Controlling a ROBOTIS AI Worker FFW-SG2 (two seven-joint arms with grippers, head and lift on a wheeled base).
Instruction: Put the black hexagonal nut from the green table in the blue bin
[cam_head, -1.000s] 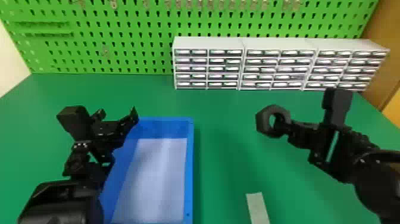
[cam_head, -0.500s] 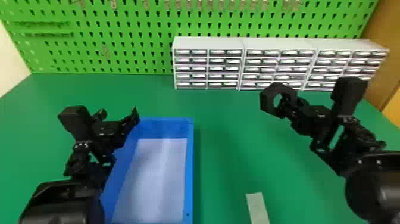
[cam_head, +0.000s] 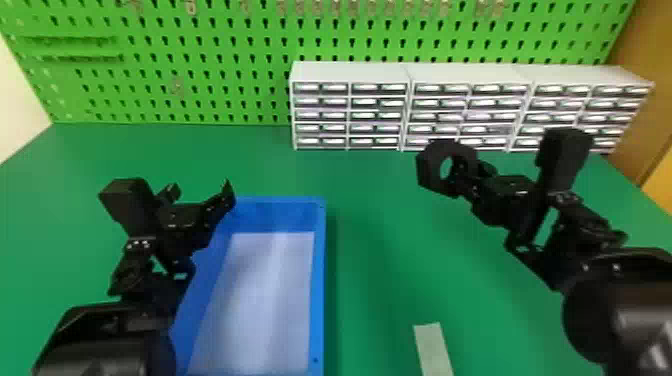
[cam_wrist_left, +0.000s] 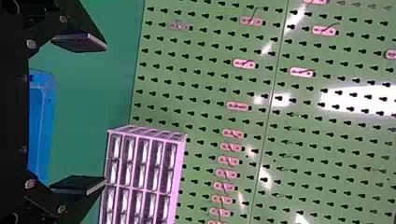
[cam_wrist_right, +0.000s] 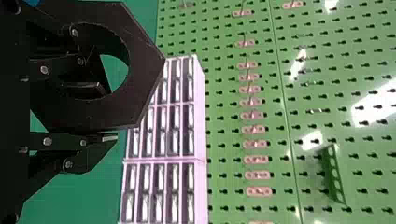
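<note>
My right hand (cam_wrist_right: 105, 112) grips the black hexagonal nut (cam_head: 429, 172) above the bench (cam_head: 380, 210), probably by the rim to leave its body free for release. The right wrist view reveals one finger through the hole; the head view gives me the blue bin (cam_head: 319, 280), near my wide-spread left hand (cam_wrist_left: 105, 115).

workshop-like workspace, green pegboard (cam_head: 210, 92) with metal hooks (cam_head: 352, 7), small-drawer cabinets (cam_head: 350, 72) (rows of them), green table (cam_head: 390, 240)
</note>
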